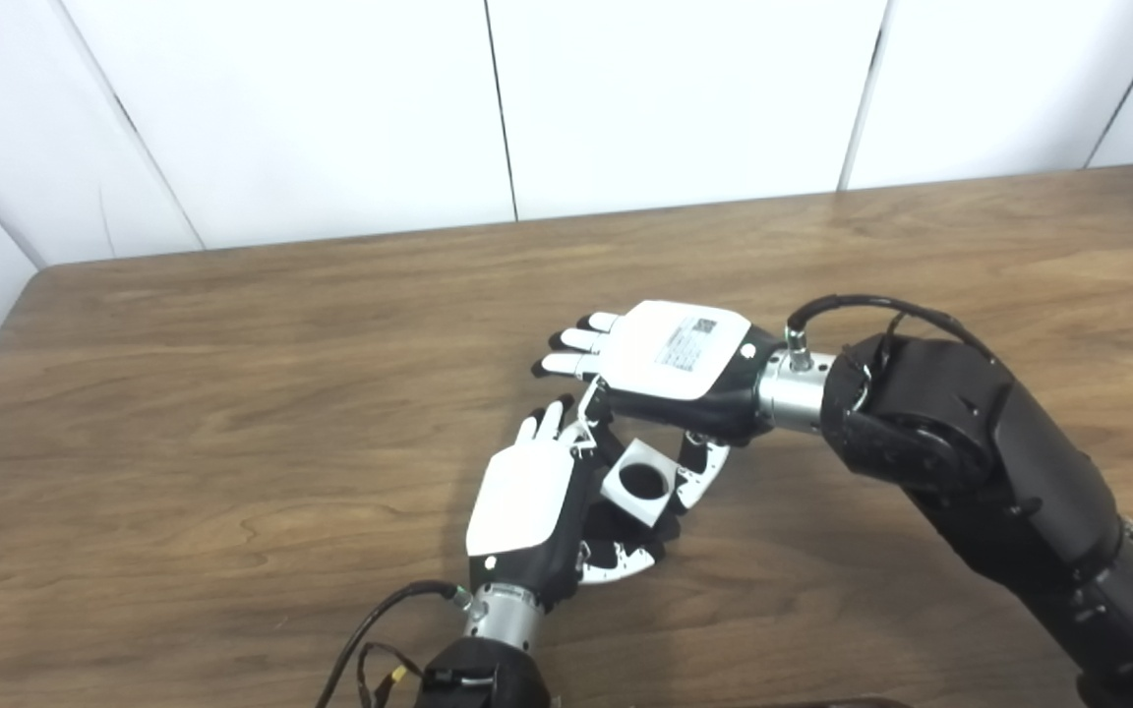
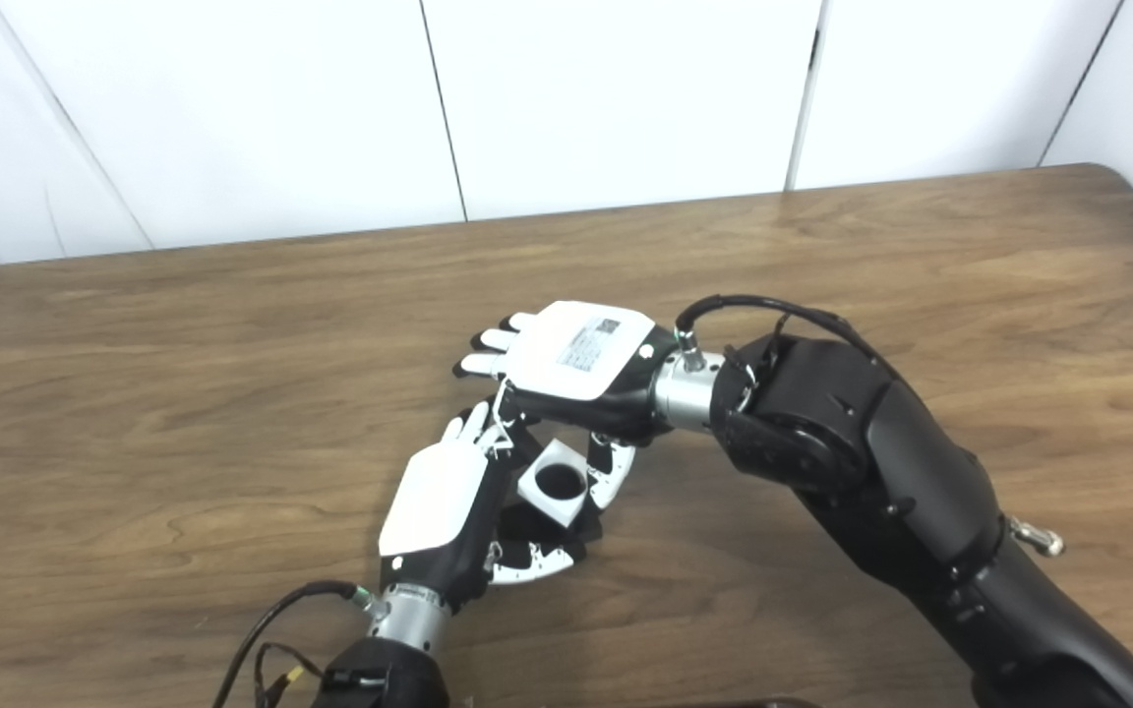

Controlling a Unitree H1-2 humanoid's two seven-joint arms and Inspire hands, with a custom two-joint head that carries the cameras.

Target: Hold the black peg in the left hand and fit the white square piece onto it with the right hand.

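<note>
Both hands meet above the near middle of the wooden table (image 1: 232, 324). The white square piece (image 1: 638, 481) sits between them, tilted so that its face with the round dark hole turns up and toward the cameras; one corner points down. The left hand (image 1: 527, 511), back plate upward, has its outer fingers stretched forward, away from the piece. The right hand (image 1: 675, 369) reaches in from the right, palm down, its thumb touching the piece's right edge. Which hand carries the piece cannot be told. The black peg cannot be made out. A printed label (image 1: 689, 342) on the right hand's back plate is too small to read.
</note>
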